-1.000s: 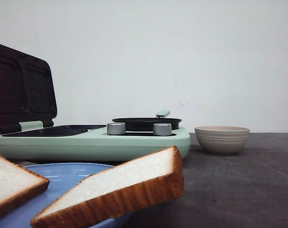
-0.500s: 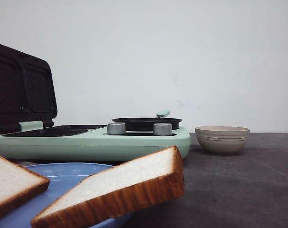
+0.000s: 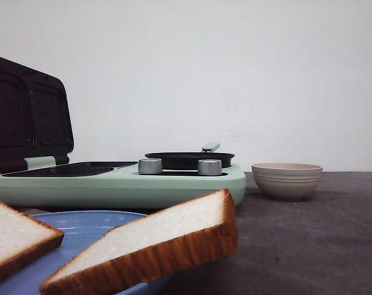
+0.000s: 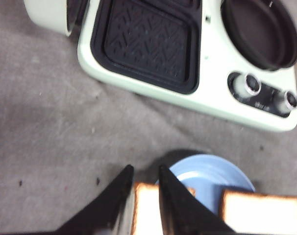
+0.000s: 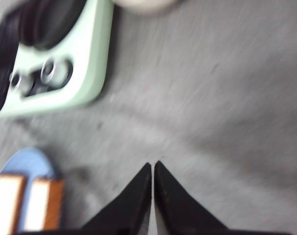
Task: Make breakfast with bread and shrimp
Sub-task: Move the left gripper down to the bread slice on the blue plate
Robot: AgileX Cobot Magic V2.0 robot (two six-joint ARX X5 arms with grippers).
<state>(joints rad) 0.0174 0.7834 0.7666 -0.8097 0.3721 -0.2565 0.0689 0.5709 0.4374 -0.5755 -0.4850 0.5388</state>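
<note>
On my left wrist camera the left gripper [image 4: 142, 177] hangs above the table with its fingers apart, framing a slice of bread [image 4: 146, 208] lying below them; I can't tell whether they touch it. The other slice [image 3: 150, 244] leans on the blue plate [image 3: 81, 225] before the green cooker [image 3: 121, 184]. The right gripper [image 5: 153, 169] hangs pinched together over bare table [image 5: 212, 107]; the bowl's [image 3: 286, 179] inside is hidden.
</note>
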